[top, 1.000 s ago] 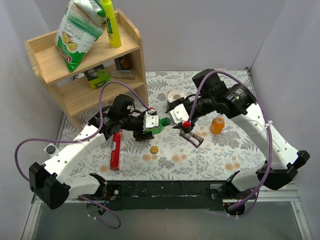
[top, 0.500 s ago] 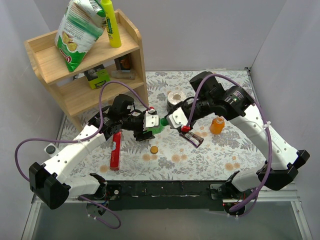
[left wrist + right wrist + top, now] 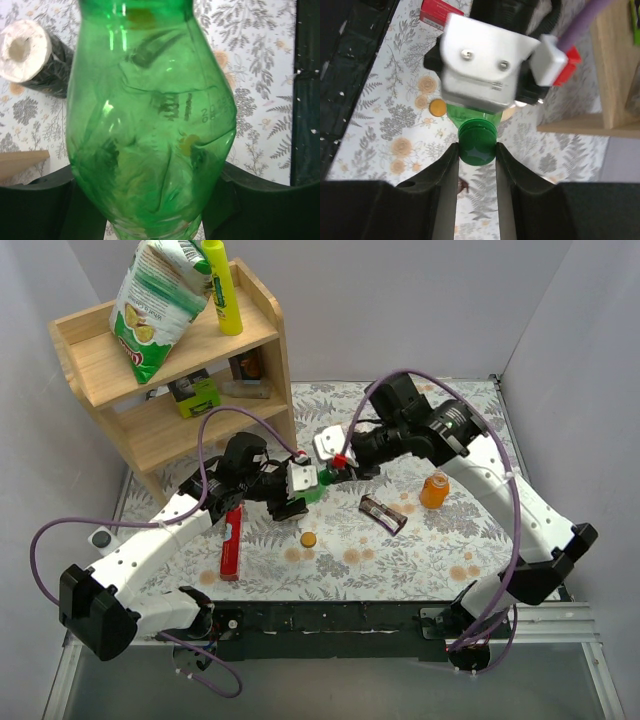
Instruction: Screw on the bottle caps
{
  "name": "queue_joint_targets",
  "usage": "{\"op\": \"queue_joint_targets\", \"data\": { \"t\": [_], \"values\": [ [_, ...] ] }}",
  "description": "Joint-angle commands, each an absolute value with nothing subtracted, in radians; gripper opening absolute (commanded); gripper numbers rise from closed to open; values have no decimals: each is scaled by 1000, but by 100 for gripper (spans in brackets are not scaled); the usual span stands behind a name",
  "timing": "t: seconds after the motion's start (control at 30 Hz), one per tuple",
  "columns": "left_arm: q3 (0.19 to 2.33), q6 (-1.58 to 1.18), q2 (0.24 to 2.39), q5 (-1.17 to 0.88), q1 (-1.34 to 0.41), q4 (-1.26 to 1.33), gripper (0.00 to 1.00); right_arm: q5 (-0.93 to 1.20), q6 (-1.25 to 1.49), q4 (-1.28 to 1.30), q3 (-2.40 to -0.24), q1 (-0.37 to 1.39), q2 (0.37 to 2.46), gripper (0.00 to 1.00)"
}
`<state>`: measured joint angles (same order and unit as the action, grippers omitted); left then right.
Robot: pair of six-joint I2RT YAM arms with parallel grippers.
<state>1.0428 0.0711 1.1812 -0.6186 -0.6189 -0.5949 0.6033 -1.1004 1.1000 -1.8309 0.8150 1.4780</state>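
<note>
Right wrist view: right jaws pinch the small, likely slippery green cap [image 3: 477,144], seemingly seated; left jaws clamp the thin, crushable green bottle [image 3: 150,120] low.

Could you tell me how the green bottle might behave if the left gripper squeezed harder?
The green bottle would probably buckle: its thin translucent wall already shows creases where the left gripper clamps it. It looks empty, so likely light. Its glossy surface may slip.
</note>
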Motion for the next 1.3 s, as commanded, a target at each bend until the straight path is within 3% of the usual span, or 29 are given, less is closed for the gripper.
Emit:
{"op": "queue_joint_targets", "data": {
  "t": [0.0,0.13,0.17,0.3,0.4,0.43,0.53,0.63,0.7,0.87,1.0,1.27],
  "values": [
    [1005,-38,1109,-528,-627,-289,0,646,-725,1068,-1931,808,1603,17],
    [983,-61,1100,-388,-634,-178,0,709,-410,1112,-2100,743,1736,8],
    [983,-70,1107,-361,-635,-161,0,722,-318,1118,-2170,729,1800,1],
    [1002,-138,1130,-262,-638,-106,0,618,-101,977,-2057,776,1740,1],
    [1006,-149,1135,-244,-638,-116,0,569,-91,1020,-2129,770,1781,1],
    [1005,-137,1135,-242,-638,-124,0,577,-109,1023,-2141,744,1787,3],
    [1011,-117,1131,-245,-638,-179,0,694,-181,1041,-2222,663,1790,46],
    [1049,-104,1134,-261,-638,-287,0,773,-276,1092,-2290,556,1776,61],
    [1083,-71,1135,-336,-638,-410,0,813,-345,1088,-2237,511,1701,61],
    [1227,154,1169,-560,-637,-731,0,905,-731,1117,-1865,500,1450,61],
    [1419,313,1310,-659,-637,-1077,0,812,-1097,1109,-1720,549,1323,62],
    [1517,417,1407,-669,-637,-1160,0,713,-1120,854,-1563,601,1203,59]
  ]
}}
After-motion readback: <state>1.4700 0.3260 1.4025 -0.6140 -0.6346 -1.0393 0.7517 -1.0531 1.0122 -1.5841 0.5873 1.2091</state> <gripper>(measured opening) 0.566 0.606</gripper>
